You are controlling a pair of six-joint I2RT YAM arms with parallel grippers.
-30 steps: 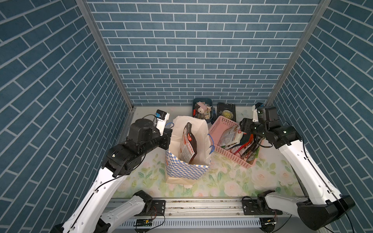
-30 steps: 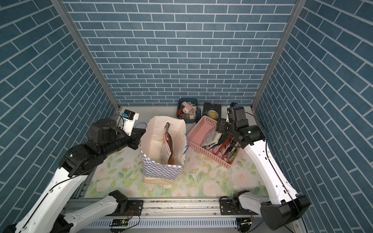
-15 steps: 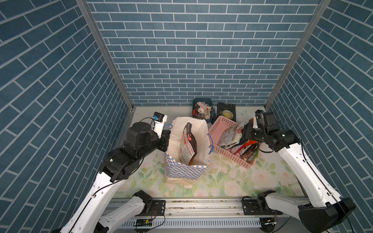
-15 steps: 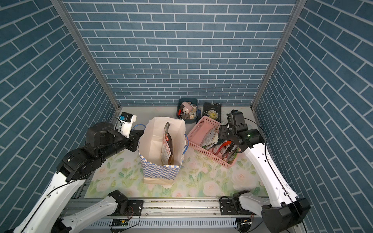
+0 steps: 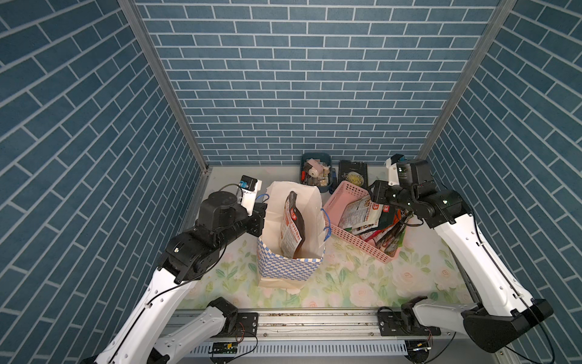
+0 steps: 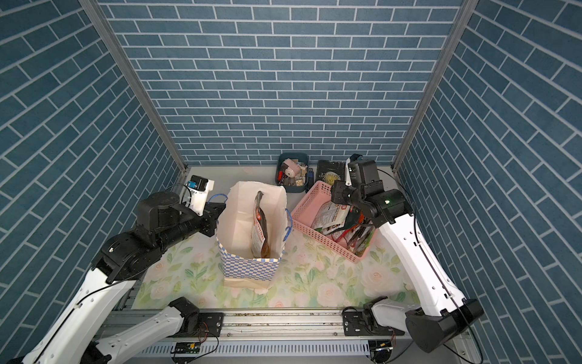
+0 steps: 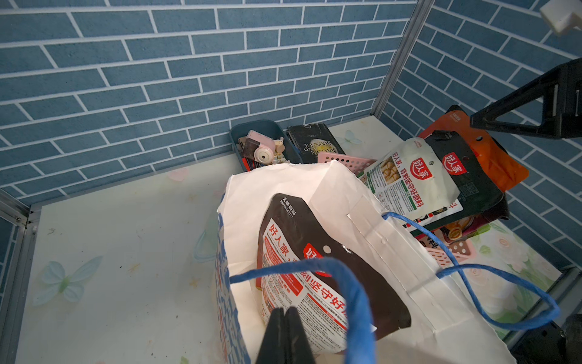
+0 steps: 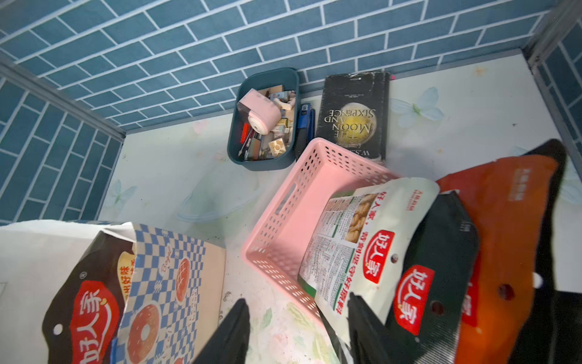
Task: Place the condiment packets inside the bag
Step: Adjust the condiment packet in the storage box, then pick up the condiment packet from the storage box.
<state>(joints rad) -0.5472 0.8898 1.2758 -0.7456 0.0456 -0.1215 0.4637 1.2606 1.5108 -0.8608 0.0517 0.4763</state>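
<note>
A robot lab booth is shown: two robot arms (image 5: 472,252) are bolted to a metal rail (image 5: 315,320), and a flowery table (image 5: 346,283) is boxed in by brick-print walls (image 5: 315,94).

Right jaws wider by condiment packets (image 5: 359,214)

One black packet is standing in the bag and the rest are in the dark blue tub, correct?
Not the tub: the rest of the packets sit in the pink basket, as both top views show. One black packet does stand in the bag.
</note>
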